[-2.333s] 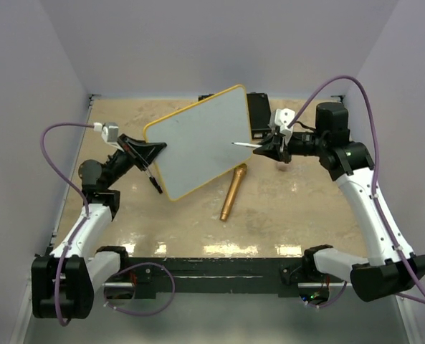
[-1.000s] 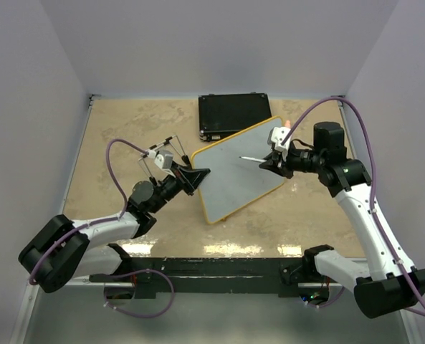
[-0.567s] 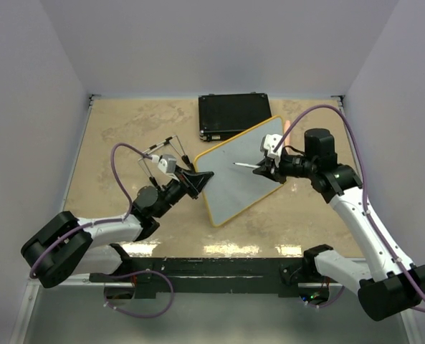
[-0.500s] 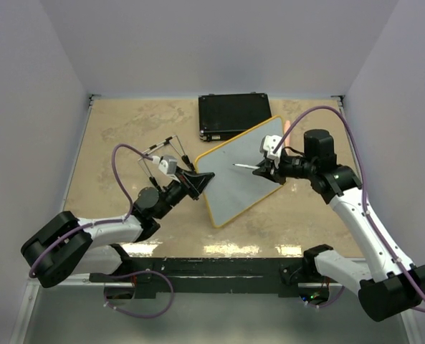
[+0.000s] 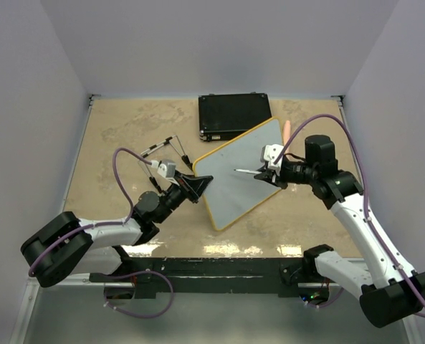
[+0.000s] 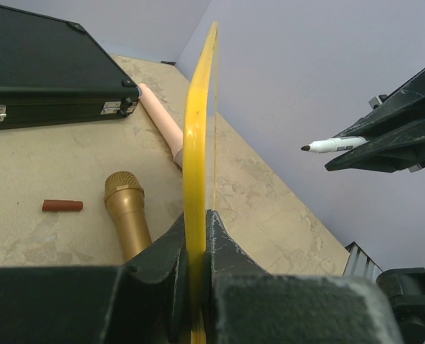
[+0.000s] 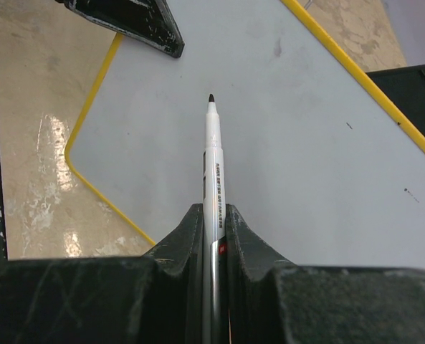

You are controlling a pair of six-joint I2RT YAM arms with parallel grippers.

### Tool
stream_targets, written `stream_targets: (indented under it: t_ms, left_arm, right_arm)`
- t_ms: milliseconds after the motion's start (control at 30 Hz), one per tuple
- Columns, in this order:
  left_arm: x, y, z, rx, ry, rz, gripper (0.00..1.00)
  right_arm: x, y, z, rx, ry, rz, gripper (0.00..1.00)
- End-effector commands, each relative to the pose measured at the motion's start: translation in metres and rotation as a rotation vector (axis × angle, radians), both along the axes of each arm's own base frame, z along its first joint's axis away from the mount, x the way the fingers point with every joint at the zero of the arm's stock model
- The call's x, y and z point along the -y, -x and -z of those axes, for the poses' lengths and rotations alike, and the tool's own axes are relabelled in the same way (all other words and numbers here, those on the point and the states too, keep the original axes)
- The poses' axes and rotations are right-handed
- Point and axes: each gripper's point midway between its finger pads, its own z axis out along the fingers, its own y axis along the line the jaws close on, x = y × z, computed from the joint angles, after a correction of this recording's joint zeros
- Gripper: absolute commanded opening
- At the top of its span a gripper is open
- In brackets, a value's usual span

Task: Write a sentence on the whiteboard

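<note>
The whiteboard (image 5: 234, 175), grey-white with a yellow frame, is held tilted up off the table. My left gripper (image 5: 203, 180) is shut on its left edge; the left wrist view shows the board (image 6: 198, 136) edge-on between the jaws of the left gripper (image 6: 196, 215). My right gripper (image 5: 261, 173) is shut on a white marker (image 7: 213, 165), uncapped, pointing at the board's face (image 7: 305, 143). The marker's tip (image 6: 305, 148) stands apart from the board. No written sentence shows on the face, only a few small specks.
A black case (image 5: 235, 115) lies at the back, behind the board. A gold microphone (image 6: 126, 211) and a small red cap (image 6: 62, 206) lie on the table under the board, and a pink cylinder lies right of the case. A folding stand with thin legs lies left of the board.
The left arm has swung the board to the right and lowered it. Over the last half second the right gripper with the marker drifted slightly nearer.
</note>
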Motion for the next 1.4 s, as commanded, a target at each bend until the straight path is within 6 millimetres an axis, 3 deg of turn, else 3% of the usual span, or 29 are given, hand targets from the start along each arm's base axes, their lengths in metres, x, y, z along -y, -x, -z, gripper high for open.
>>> stream_targets:
  t_ms: [0, 433, 733, 1000, 1167, 1367]
  left_arm:
    - [-0.007, 0.003, -0.022, 0.122, 0.014, -0.021, 0.00]
    - [-0.017, 0.010, 0.001, 0.176, -0.085, 0.062, 0.00]
    - [-0.030, -0.011, 0.004, 0.211, -0.120, 0.084, 0.00]
    - [-0.022, -0.019, -0.001, 0.233, -0.127, 0.140, 0.00]
    - [-0.016, -0.013, -0.008, 0.175, -0.060, 0.182, 0.00]
    - [-0.014, -0.007, -0.003, 0.090, -0.009, 0.153, 0.00]
  right_arm:
    - [-0.003, 0.007, -0.006, 0.037, -0.013, -0.041, 0.00]
    - [-0.005, 0.010, -0.008, 0.039, -0.028, -0.062, 0.00]
    - [-0.008, 0.015, -0.009, 0.040, -0.035, -0.093, 0.00]
    - [-0.005, 0.003, -0.007, 0.041, -0.016, -0.042, 0.00]
    - [-0.005, -0.015, -0.017, 0.037, 0.007, -0.004, 0.00]
    - [-0.030, -0.013, -0.032, 0.047, -0.025, -0.016, 0.00]
